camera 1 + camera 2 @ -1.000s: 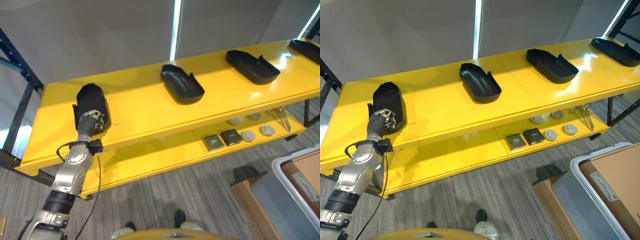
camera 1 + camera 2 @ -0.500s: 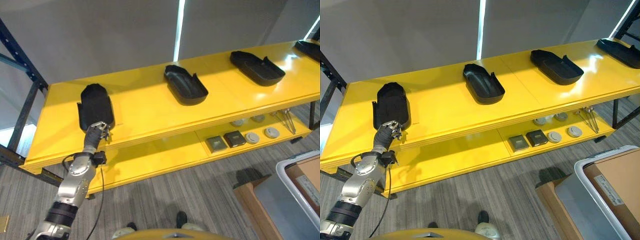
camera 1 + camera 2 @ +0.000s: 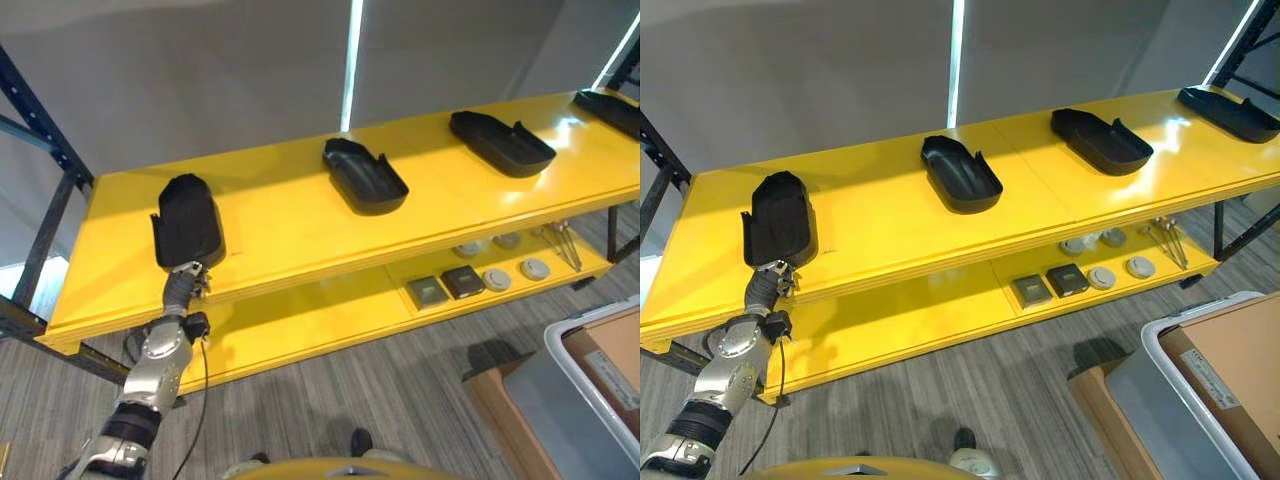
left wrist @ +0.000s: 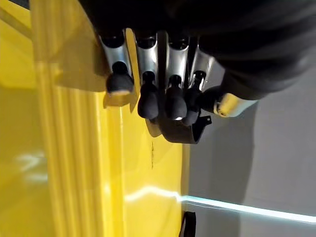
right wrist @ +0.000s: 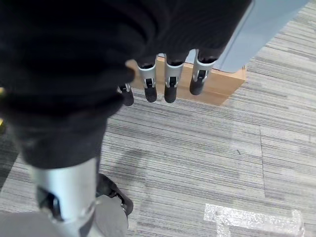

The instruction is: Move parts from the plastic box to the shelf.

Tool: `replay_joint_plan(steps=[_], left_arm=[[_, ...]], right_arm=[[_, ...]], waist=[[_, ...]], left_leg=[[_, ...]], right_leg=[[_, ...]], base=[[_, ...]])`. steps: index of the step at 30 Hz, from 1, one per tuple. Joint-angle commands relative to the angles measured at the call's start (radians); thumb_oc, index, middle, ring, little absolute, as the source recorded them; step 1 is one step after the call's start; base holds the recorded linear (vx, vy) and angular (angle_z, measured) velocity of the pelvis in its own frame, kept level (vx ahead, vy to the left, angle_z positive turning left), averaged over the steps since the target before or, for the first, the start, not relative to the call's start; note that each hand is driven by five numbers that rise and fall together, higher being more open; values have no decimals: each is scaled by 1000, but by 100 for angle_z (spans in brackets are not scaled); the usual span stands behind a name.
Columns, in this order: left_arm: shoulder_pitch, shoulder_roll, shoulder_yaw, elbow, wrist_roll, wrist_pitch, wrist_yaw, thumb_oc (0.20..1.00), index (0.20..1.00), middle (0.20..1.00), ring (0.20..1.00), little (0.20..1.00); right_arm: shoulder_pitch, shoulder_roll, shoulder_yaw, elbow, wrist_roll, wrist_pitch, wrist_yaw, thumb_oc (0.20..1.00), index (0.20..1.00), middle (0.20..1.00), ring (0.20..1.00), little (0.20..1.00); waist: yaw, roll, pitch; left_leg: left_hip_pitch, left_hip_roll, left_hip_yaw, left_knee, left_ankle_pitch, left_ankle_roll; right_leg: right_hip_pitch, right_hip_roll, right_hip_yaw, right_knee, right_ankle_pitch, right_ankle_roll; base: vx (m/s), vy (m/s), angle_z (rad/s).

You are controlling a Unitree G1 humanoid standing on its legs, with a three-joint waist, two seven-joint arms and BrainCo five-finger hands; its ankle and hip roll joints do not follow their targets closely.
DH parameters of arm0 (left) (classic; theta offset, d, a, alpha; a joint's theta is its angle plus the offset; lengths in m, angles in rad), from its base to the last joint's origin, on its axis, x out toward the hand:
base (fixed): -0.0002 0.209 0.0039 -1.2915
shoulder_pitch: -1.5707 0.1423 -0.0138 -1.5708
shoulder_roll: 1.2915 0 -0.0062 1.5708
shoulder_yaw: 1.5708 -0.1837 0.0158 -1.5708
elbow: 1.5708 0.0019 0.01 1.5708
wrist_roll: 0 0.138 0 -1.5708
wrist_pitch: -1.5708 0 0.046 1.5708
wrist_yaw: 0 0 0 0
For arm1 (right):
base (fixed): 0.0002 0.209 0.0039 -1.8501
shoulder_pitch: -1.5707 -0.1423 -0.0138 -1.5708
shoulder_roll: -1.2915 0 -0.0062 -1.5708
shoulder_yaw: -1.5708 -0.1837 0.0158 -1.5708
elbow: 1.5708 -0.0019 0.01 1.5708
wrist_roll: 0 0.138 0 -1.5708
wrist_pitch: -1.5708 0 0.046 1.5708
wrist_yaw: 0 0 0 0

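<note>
Several black moulded parts lie in a row on the yellow shelf: the leftmost part, a second, a third and one at the far right end. My left hand hangs at the shelf's front edge, just below the leftmost part and off it. In the left wrist view its fingers are closed and empty, with that part beyond them. My right hand hangs open over the floor. The plastic box, grey with a white rim, stands at the lower right.
A lower yellow shelf carries small dark squares and round discs. A cardboard carton sits under the plastic box. Dark steel uprights frame the rack's left end. Grey carpet floor lies in front.
My left hand has moved off the leftmost part and drawn back and down to the shelf's front edge. The part stays on the shelf. The camera has shifted slightly.
</note>
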Motion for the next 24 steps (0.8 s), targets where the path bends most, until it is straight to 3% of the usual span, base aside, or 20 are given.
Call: replay_joint_plan(steps=[1, 10, 24], left_arm=[[-105, -5, 8, 56, 16, -56, 31, 200, 200, 200, 200, 200], [-164, -2, 18, 171, 41, -99, 71, 200, 200, 200, 200, 200], [-257, 28, 28, 289, 43, -101, 88, 200, 200, 200, 200, 200]], right_arm=[[-23, -14, 34, 46, -11, 0, -13, 1000, 1000, 1000, 1000, 1000], [-26, -29, 48, 36, -27, -1, -1, 1000, 1000, 1000, 1000, 1000], [-32, -42, 61, 36, -41, -3, 9, 1000, 1000, 1000, 1000, 1000]], waist=[[-11, -31, 30], [-31, -37, 36], [-53, -38, 33]], left_leg=[[-32, 4, -3, 37, -65, 19], [-30, 6, 5, 38, -63, 19], [-28, 7, 10, 44, -66, 18]], right_leg=[[31, -64, 19, 7, -95, 72], [25, -60, 28, 13, -98, 70], [22, -57, 44, 20, -104, 73]], base=[[0, 0, 0], [0, 0, 0], [0, 0, 0]])
